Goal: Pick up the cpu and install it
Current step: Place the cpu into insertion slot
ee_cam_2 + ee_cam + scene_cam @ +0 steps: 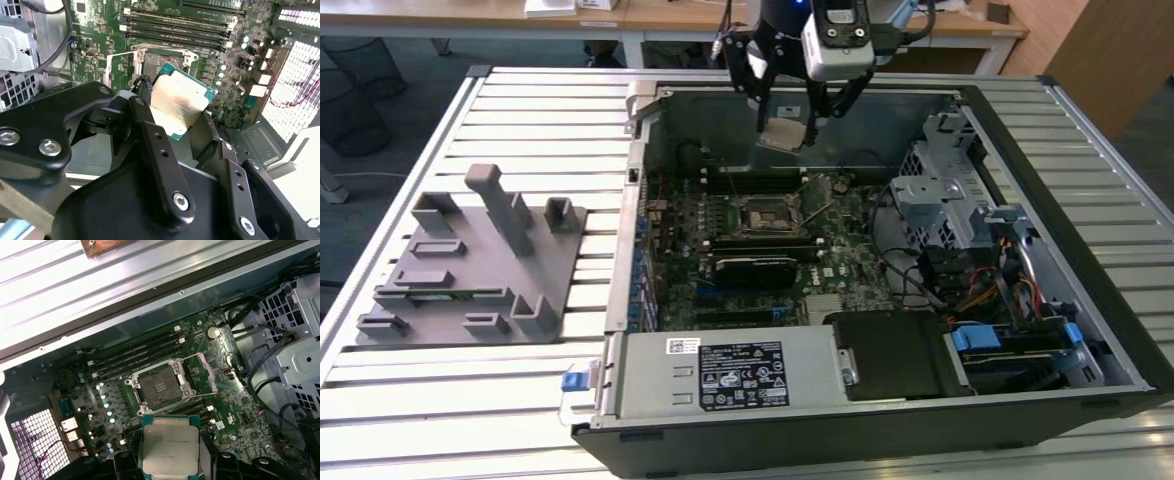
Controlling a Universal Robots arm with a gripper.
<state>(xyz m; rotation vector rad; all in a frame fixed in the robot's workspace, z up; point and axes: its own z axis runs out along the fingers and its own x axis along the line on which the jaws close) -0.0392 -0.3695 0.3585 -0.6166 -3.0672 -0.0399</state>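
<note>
Jaws clenched on cpu (180, 102) by opposite edges, leaving underside free for seating; open motherboard socket (160, 386) lies below and ahead of jaws, well apart

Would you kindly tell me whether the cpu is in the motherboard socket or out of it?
Out: the gripper holds the cpu above the board, and the socket sits open and empty.

Bright, even light; glare whitens the ribbed silver metal table (75, 285) and the perforated steel case wall (295, 85), while the green motherboard (854, 250) sits in soft shade
</note>
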